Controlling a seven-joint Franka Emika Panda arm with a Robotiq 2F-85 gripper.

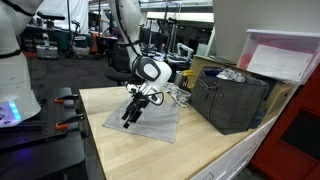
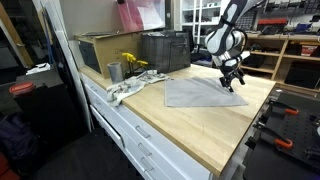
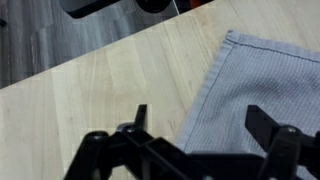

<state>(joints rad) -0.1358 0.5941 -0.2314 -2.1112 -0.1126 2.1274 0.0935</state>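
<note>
Workshop benches and shelving fill the background, and a pale wooden worktop [image 2: 215, 125] carries the scene. On it lies a flat grey woven cloth [image 2: 200, 92], spread out near the far corner, with its hemmed edge and one rounded corner showing in the wrist view [image 3: 262, 95]. The black two-fingered Robotiq gripper [image 1: 132, 112] hangs low over that cloth, tilted, its jaws standing wide apart and holding nothing; in the wrist view one finger sits over bare wood and the other over fabric, so the gripper straddles the cloth's edge.

To take the cloth well here, my judgement is that the fingers should come down squarely astride the hem, near the corner, and press lightly into the worktop before closing, so the thin fabric bunches between them rather than slipping out. A dark container [image 1: 232, 98] stands just beyond the cloth and a small metal cup [image 2: 114, 71] sits well apart; neither crowds the approach.
</note>
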